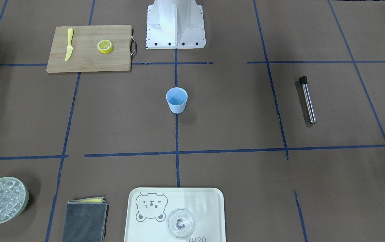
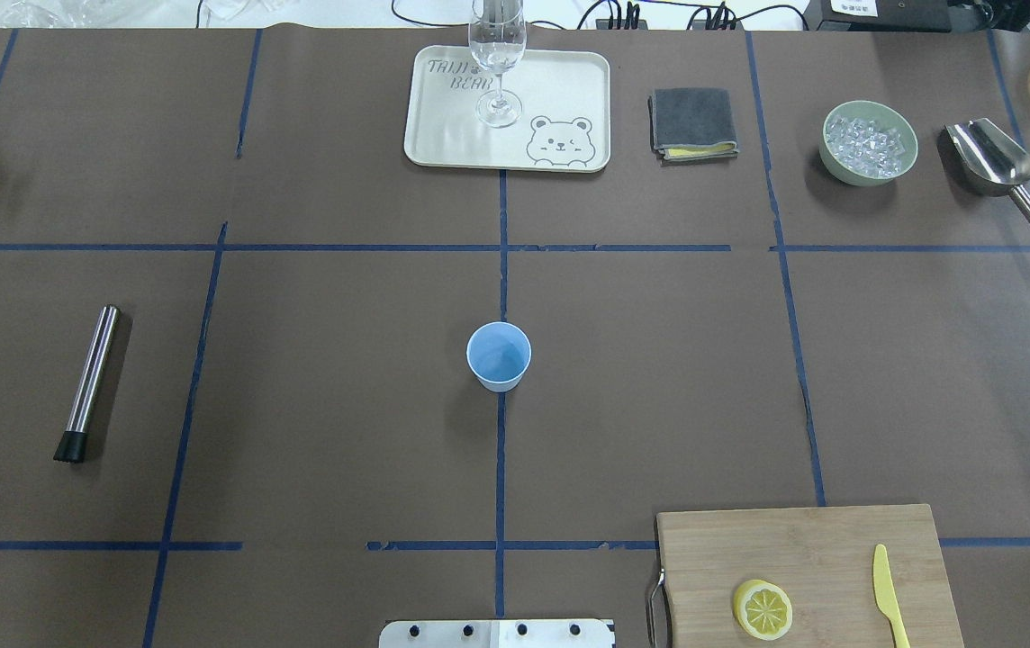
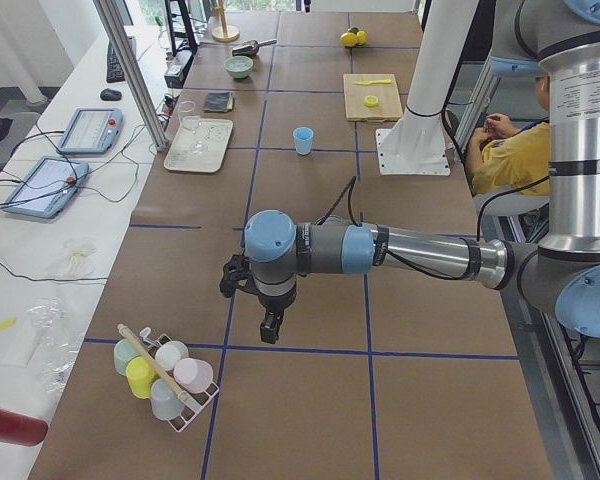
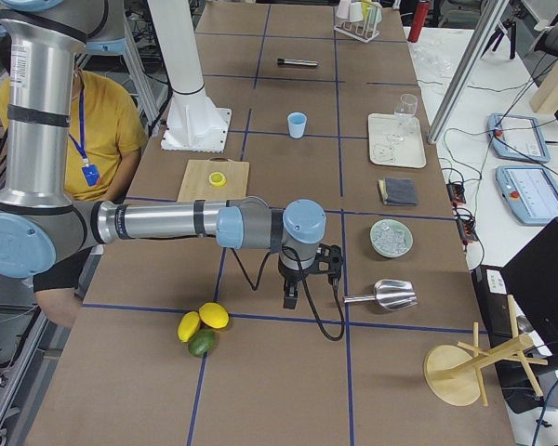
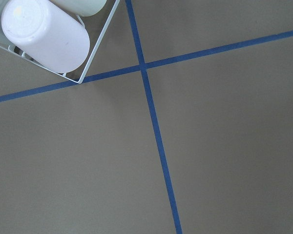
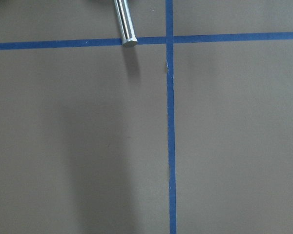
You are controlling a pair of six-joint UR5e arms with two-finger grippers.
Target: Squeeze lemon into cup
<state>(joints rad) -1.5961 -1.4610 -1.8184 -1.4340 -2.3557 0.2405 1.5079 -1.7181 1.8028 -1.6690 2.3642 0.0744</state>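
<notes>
One cup (image 1: pixel 176 100), two whole lemons, one cut

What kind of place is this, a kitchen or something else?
Probably a robotics lab staged as a drinks station: a robot arm over a table gridded with blue tape, teach pendants on the side bench, and a lemon on a cutting board.

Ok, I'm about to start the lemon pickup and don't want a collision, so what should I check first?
1. The lemon lies free on the cutting board: ok.
2. The yellow knife lies apart from the lemon: ok.
3. The cup stands upright, mouth unobstructed: ok.
4. The right hand is open for the grasp: cannot tell, side view only.
5. The left hand is far from the cup: ok.
</notes>
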